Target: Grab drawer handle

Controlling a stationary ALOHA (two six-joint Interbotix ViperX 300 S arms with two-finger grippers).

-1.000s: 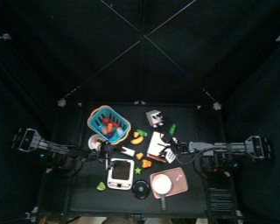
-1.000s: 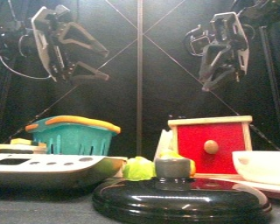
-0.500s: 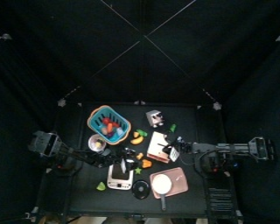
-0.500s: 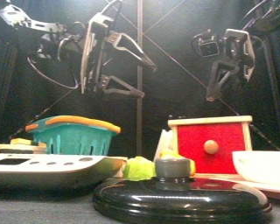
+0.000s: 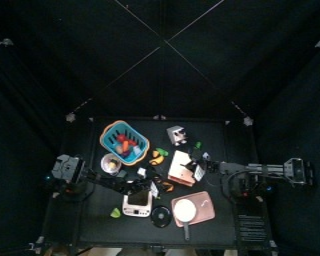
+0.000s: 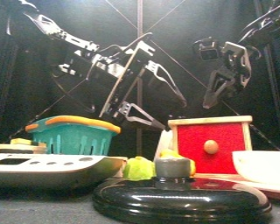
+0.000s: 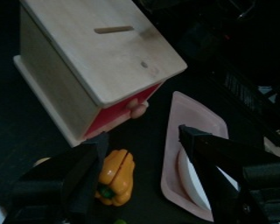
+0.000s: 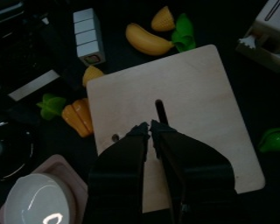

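Black curtains enclose the cluttered table (image 5: 89, 215), where the wooden drawer box (image 6: 209, 136) stands centre-right, its round handle (image 6: 210, 149) ungrasped; the left gripper (image 6: 140, 92) hangs wide open and empty nearby, the right gripper (image 6: 231, 70) half-open above, so grasping remains.

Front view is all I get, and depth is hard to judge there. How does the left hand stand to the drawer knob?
Observer: The left hand is open, and the small round knob on the red-fronted wooden box lies ahead of it, not yet between its fingers.
Operator: Anything close to that knob?
Observer: An orange bell pepper lies on the table beside the box's red front.
Operator: And the right hand?
Observer: The right hand hangs over the box's plain wooden top, near a narrow slot.
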